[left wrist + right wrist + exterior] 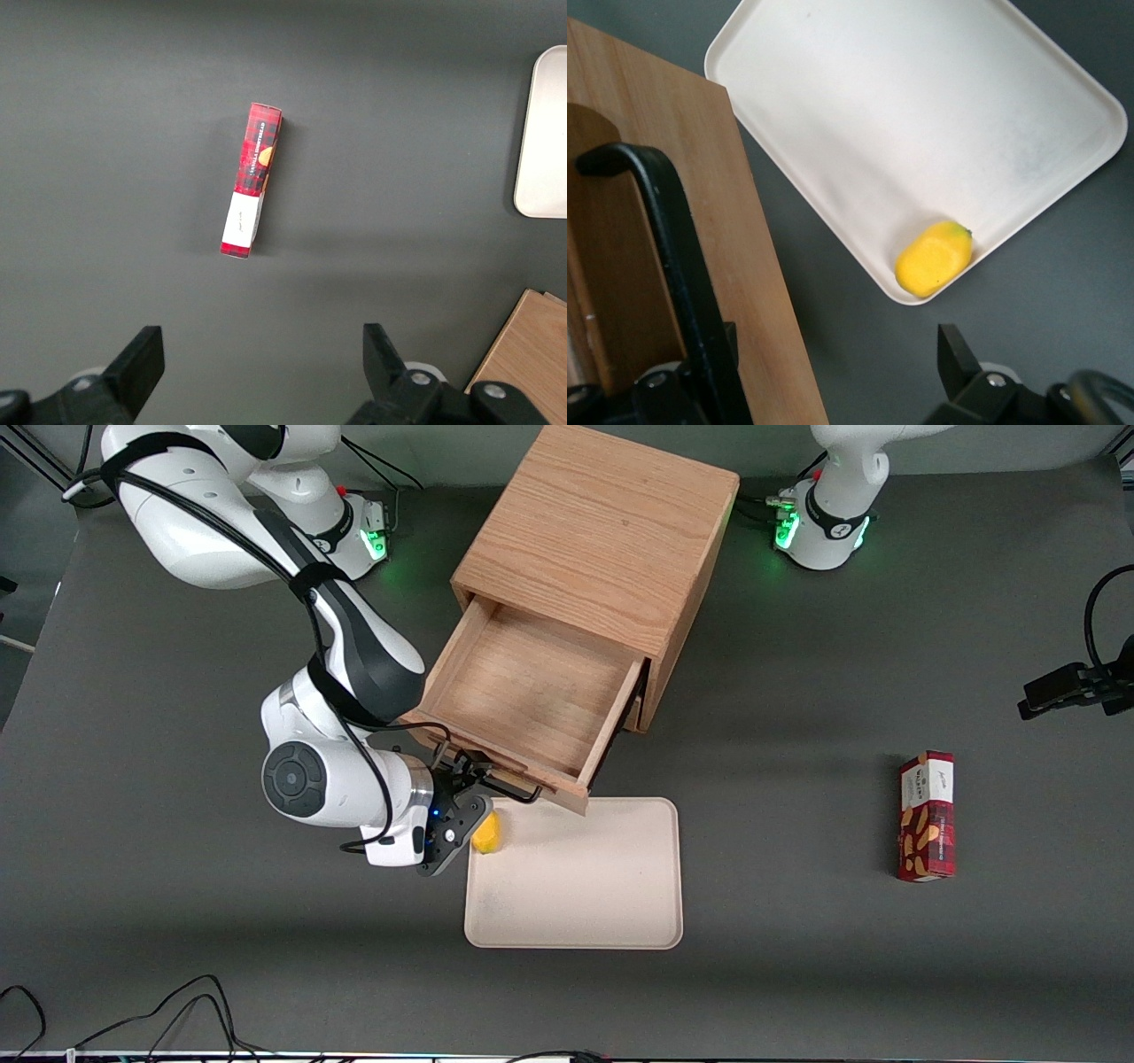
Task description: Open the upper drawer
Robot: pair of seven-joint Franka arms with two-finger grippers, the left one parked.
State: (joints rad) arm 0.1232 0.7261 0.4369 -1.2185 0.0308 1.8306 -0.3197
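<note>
Pincer [468, 772] at upper drawer [532, 691] handle

1 cabinet [602, 540], 1 tray [576, 877], 1 yellow fruit [485, 833], 1 box [927, 816].

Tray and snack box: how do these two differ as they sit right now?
The tray is plain cream, wide and shallow; the snack box is red plaid with a white end, narrow and closed. The tray lies just in front of the pulled-out upper drawer, next to the hand at the drawer's black handle; the box lies toward the parked arm's end. The tray holds a yellow fruit; the box holds nothing visible. Both rest on the dark table.
</note>
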